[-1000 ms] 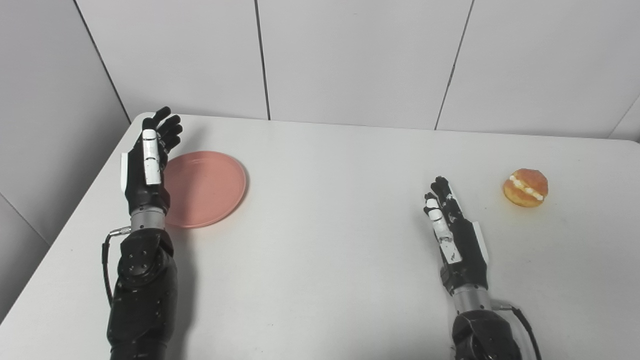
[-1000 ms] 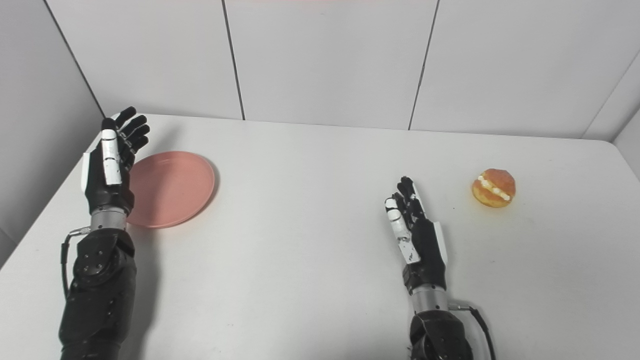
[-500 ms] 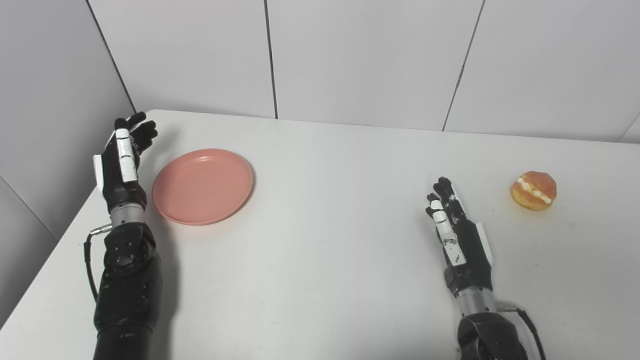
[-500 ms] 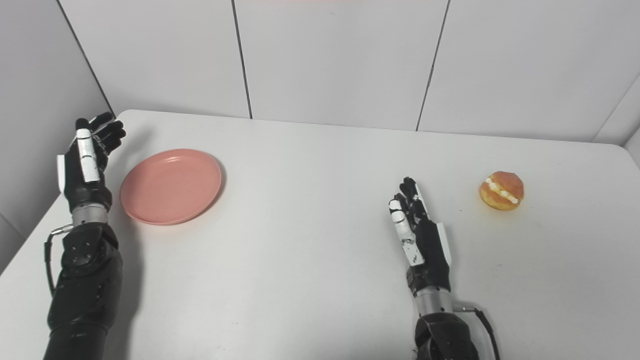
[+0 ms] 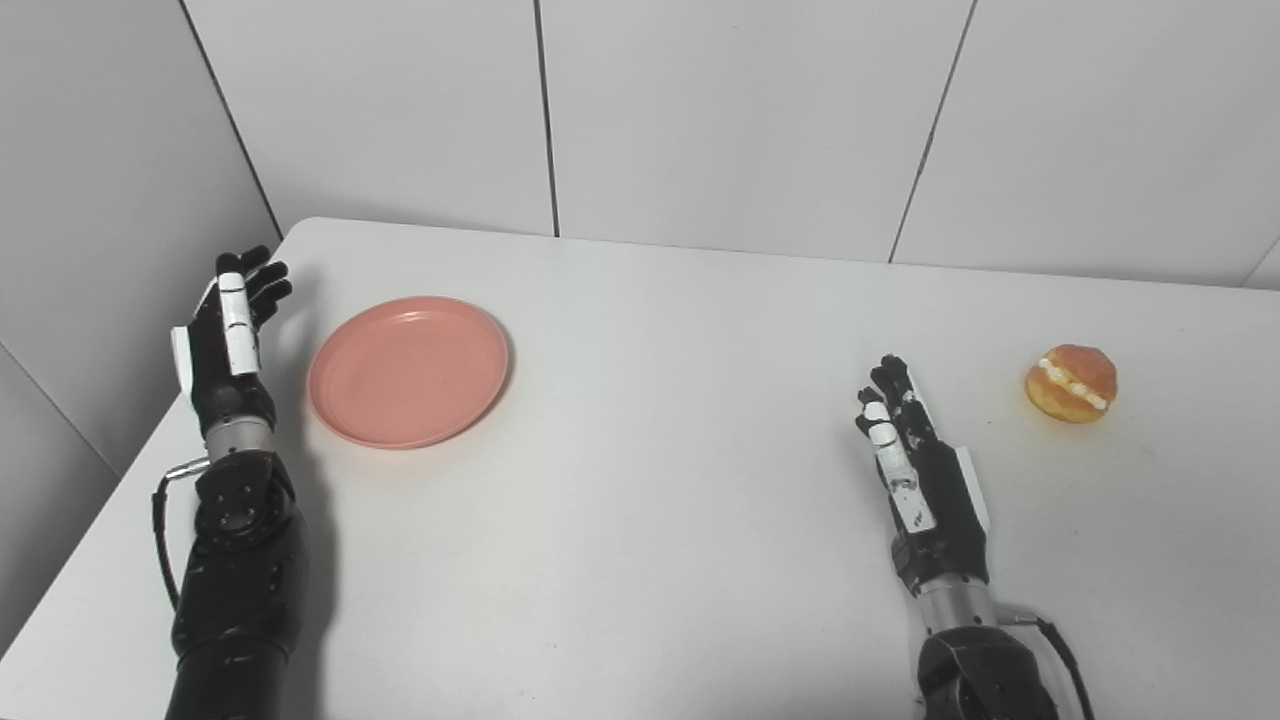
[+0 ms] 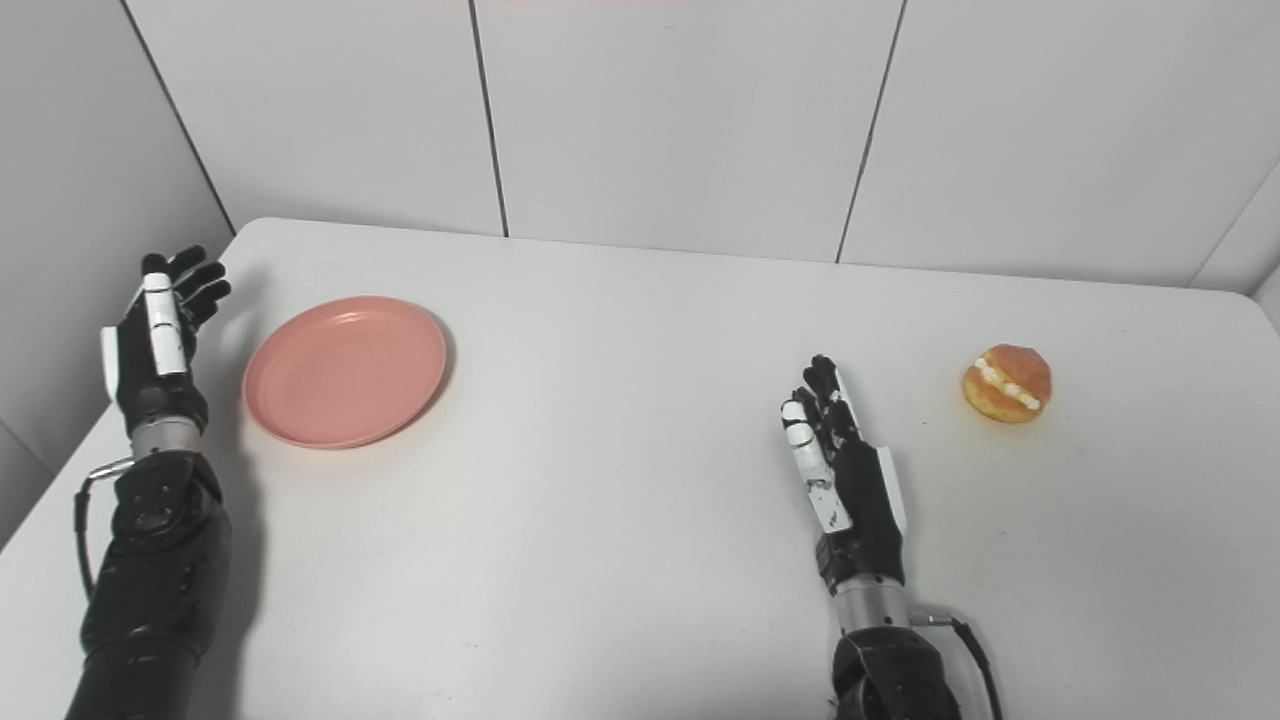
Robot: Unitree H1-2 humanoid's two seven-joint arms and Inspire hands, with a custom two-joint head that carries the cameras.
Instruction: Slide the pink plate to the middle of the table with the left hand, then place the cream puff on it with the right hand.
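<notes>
Pink plate [image 5: 408,370] at frame left, just right of the empty, spread left hand [image 5: 228,345]; right hand [image 5: 915,470] likewise open, idle.

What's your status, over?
Left hand open, beside pink plate, not touching. Right hand open, idle. Cream puff still far right. Path to centre clear.

Table's [image 5: 640,520] near edge cut off
</notes>
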